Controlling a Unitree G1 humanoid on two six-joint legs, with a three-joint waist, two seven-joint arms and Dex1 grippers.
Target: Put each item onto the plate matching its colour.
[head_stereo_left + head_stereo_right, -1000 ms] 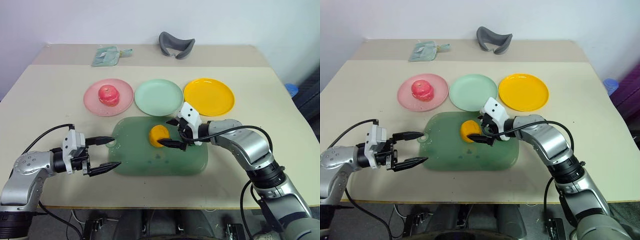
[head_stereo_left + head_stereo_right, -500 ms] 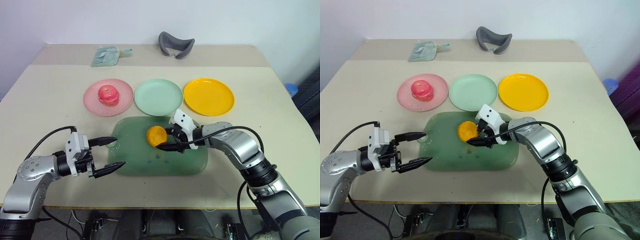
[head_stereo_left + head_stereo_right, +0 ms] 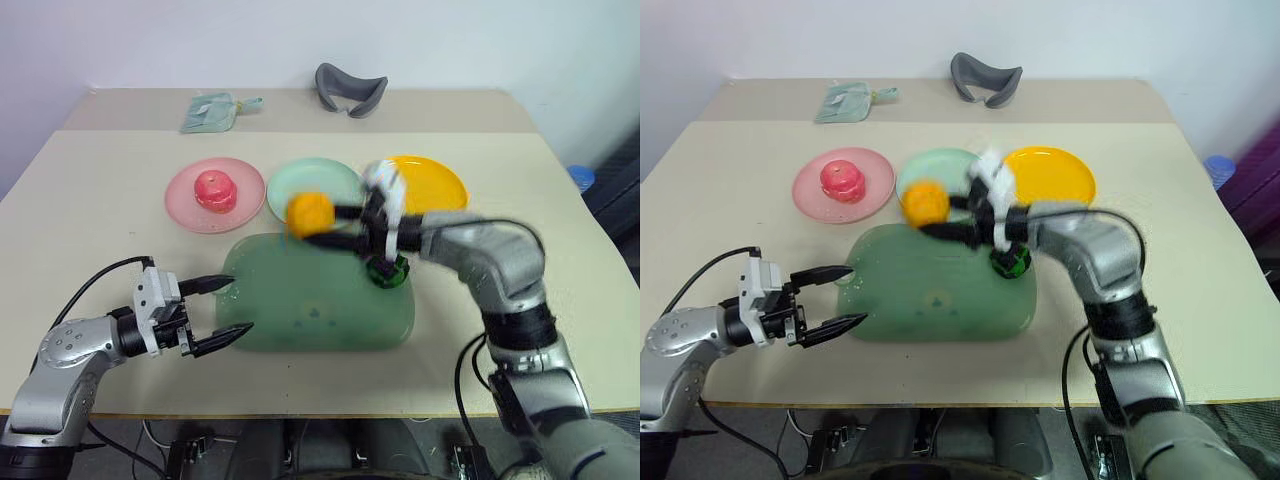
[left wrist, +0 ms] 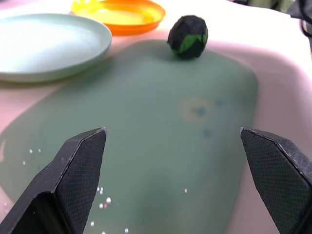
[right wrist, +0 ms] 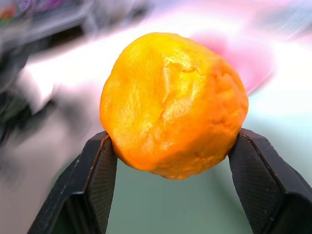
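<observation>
Now your right gripper (image 5: 170,146) pinches the orange-yellow item (image 3: 310,212), lifted above the green tray (image 3: 300,300) mid-desk. Next, carry it toward the desk's right edge to the orange-yellow plate (image 3: 440,185) and release. Left gripper (image 3: 222,308) hangs spread near the front edge.
</observation>
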